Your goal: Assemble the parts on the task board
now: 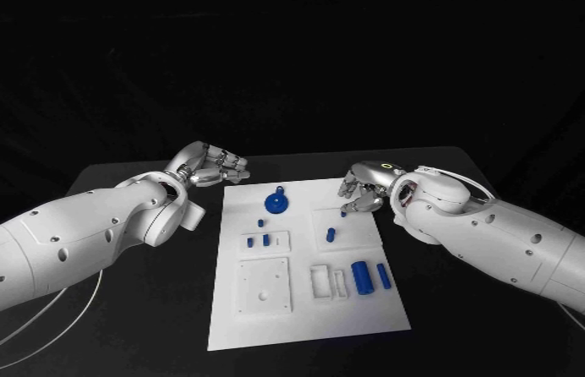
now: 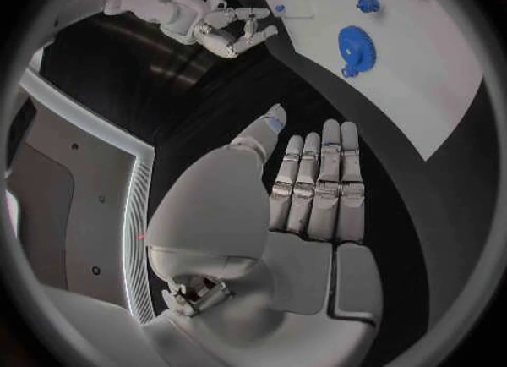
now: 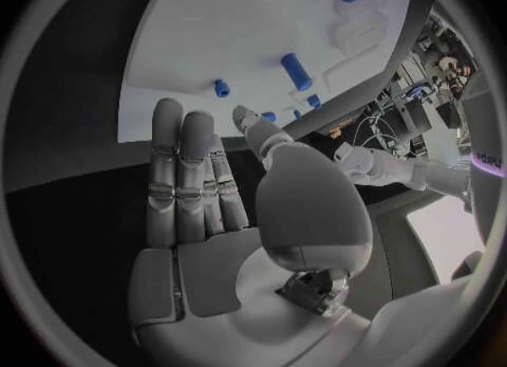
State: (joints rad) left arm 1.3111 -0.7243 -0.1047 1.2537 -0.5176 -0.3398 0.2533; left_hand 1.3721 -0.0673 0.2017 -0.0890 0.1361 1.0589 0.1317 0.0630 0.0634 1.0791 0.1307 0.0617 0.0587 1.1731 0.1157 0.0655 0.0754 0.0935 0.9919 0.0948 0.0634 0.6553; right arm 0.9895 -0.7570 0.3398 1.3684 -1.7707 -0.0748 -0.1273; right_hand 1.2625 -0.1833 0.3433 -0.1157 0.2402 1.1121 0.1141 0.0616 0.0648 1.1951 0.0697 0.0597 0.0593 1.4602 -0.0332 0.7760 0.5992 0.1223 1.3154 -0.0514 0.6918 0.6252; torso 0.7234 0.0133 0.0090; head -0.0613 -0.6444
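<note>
You've got the white rectangular task board (image 1: 305,309) mid-table w/ small blue plastic parts on it: nearest you the fat blue cylinder (image 1: 362,275) and slim blue peg (image 1: 384,276), farther back the round blue toothed gear (image 1: 276,201) at the far edge. Both hands empty, fingers bent and side by side: left hand (image 1: 214,164) just off the board's far-left corner, right hand (image 1: 363,188) over its far-right edge. Judging from here, nothing's picked yet; go for one part, approach from above, slow. Can't make out the socket shapes or which peg fits where.
</note>
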